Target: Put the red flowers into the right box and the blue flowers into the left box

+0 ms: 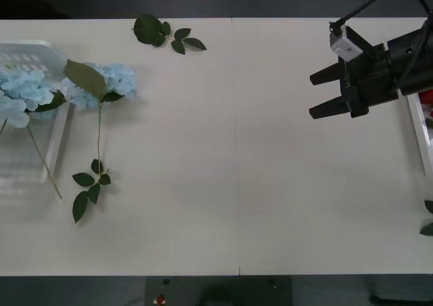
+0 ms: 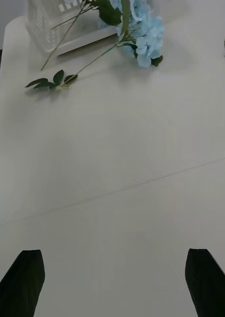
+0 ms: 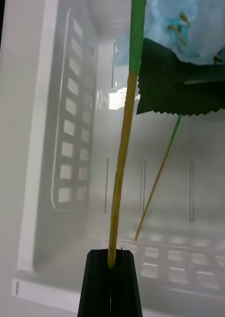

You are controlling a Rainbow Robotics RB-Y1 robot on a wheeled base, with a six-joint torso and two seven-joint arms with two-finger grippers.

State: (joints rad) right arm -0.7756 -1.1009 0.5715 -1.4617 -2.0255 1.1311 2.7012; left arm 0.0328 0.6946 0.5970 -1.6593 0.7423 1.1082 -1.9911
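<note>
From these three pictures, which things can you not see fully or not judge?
- The right box: front view, cut off by the picture's edge and the right gripper, so its contents cannot be counted.
- The left gripper: left wrist view, shut on a blue flower stem; whether that bloom rests in the left box is unclear.

Blue flowers [image 1: 27, 89] lie in the left box [image 1: 40, 52].

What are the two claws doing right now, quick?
Left gripper: shut on a blue flower's stem, over the left box.
Right gripper: open, holding nothing, above the table.
</note>
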